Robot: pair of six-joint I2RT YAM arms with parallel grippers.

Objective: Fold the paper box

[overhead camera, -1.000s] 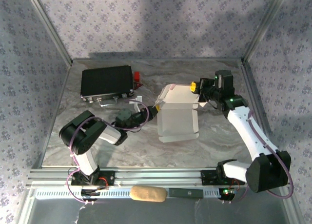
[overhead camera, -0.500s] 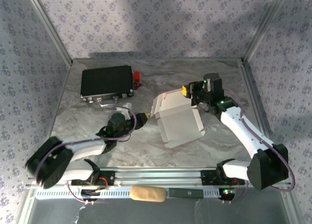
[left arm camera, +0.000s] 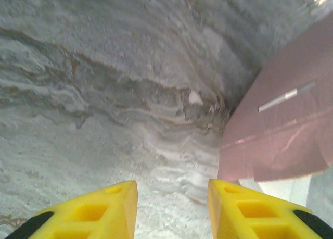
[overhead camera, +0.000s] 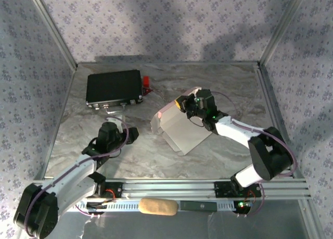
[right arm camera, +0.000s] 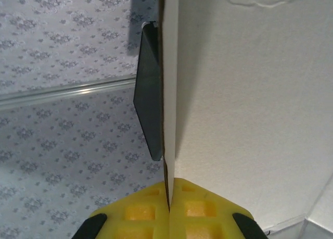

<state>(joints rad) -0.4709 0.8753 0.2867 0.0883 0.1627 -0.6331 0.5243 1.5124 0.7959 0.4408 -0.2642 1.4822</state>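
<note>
Most folding remained, I judged: paper box [overhead camera: 179, 129] sat mid-frame, partly raised, not yet closed up. Right gripper [right arm camera: 169, 195] pinched tight on its upper edge; left gripper [left arm camera: 173, 202] gaped empty, left of box.

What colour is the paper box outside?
The paper box is pale pink, clearest from the left wrist.

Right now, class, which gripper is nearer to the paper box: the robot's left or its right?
Right. The right gripper is shut on a far edge of the paper box. The left gripper is open above the table, off to the box's left and not touching it.
</note>
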